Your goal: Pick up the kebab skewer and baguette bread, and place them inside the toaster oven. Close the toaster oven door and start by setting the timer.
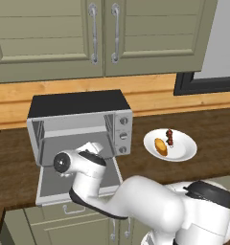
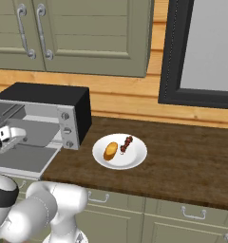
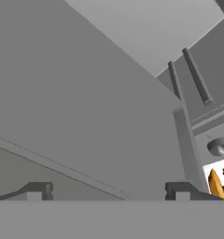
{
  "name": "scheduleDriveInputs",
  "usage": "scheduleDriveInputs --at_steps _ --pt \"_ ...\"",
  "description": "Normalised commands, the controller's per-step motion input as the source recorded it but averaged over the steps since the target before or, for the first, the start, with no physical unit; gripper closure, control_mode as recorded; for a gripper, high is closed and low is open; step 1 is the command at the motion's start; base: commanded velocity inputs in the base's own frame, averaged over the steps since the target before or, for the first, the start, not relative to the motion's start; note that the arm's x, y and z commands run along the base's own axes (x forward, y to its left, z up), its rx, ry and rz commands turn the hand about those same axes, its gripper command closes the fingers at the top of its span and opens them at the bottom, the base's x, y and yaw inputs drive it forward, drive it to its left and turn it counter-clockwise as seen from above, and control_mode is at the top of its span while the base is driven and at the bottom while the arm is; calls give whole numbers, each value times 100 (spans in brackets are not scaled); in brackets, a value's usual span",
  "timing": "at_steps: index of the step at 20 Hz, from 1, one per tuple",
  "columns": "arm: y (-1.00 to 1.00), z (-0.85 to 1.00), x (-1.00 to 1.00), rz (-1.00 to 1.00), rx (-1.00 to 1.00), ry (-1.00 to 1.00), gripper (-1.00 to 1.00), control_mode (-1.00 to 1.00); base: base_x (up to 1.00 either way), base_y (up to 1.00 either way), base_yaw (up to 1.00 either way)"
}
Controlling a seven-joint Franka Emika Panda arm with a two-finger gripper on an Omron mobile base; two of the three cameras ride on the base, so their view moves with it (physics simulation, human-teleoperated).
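Skewer (image 1: 170, 136), baguette (image 1: 160, 146) plated, well right of jaws (image 3: 107, 190)

Toaster oven (image 1: 78, 125) stands left of centre on the dark wood tabletop (image 1: 217, 129), its door (image 1: 54, 184) folded down flat toward the frame's bottom. The white arm reaches over that door. Right of centre, a white plate (image 1: 181, 152) carries the baguette bread (image 1: 160, 147) and kebab skewer (image 1: 170, 137), side by side.
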Motion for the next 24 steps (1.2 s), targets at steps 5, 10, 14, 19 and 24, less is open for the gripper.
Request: scheduleDriveInputs --at_steps 5,10,14,19,24 --pt "-1 0 -29 0 -15 -10 -100 -100 0 0 0" --pt "-50 43 -71 -2 -2 1 -100 -100 0 0 0" --pt "-91 61 -55 -5 12 9 -100 -100 0 0 0" --pt "-100 46 -19 -1 17 16 -100 -100 0 0 0" --pt "-100 39 -4 -3 20 9 -100 -100 0 0 0"
